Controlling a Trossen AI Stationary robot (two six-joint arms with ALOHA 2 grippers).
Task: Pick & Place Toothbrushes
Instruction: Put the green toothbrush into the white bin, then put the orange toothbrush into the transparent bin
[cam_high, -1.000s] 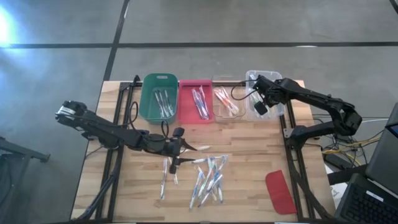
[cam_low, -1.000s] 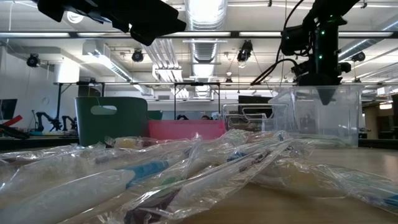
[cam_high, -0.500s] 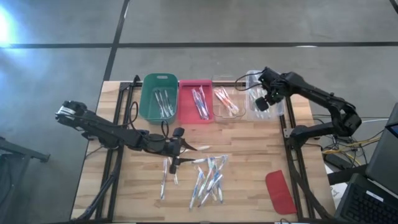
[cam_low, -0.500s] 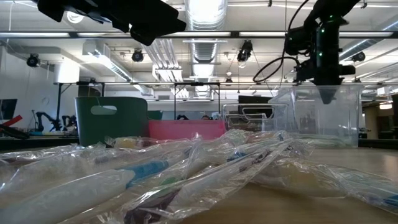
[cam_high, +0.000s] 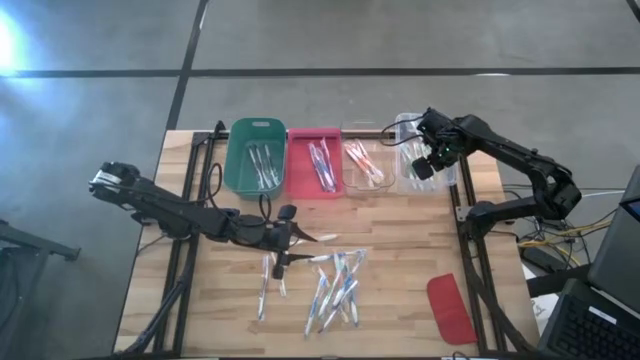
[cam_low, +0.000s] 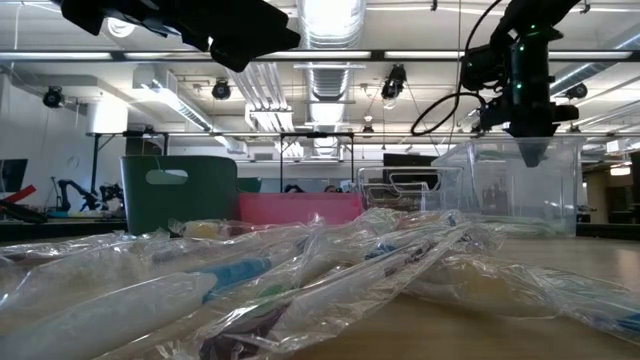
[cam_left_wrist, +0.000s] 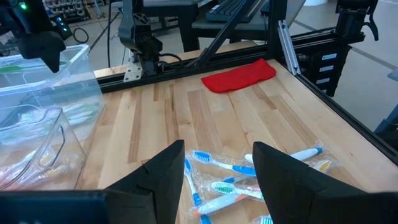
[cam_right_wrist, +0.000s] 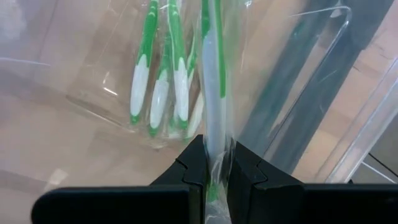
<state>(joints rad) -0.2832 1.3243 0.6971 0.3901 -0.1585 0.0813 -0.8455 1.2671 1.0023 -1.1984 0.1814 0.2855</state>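
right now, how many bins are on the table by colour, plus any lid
green bin: 1
pink bin: 1
clear bins: 2
lid: 0
total: 4

Bright ceiling lights glare in low view; near wrappers blurred.
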